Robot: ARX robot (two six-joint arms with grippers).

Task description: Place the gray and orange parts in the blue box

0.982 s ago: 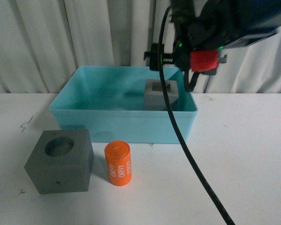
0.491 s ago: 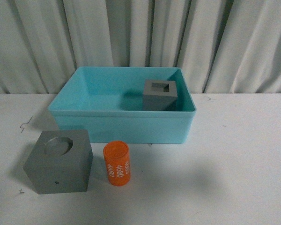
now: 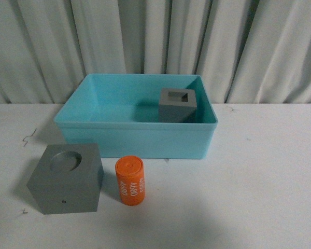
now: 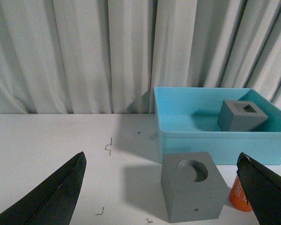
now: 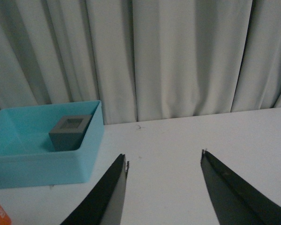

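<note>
The blue box stands at the back of the white table. A gray cube with a square recess rests inside its right end. In front of the box sit a gray cube with a round recess and an orange cylinder with white digits, side by side. Neither arm shows in the front view. My left gripper is open, with the round-recess cube between its spread fingers and the cylinder by one of them. My right gripper is open over bare table, the box off to one side.
White curtains hang behind the table. A few small dark marks dot the tabletop on the left.
One second ago the right arm with its cable hung over the box's right end; it has since left the front view. The cube it was above stays in the box.
</note>
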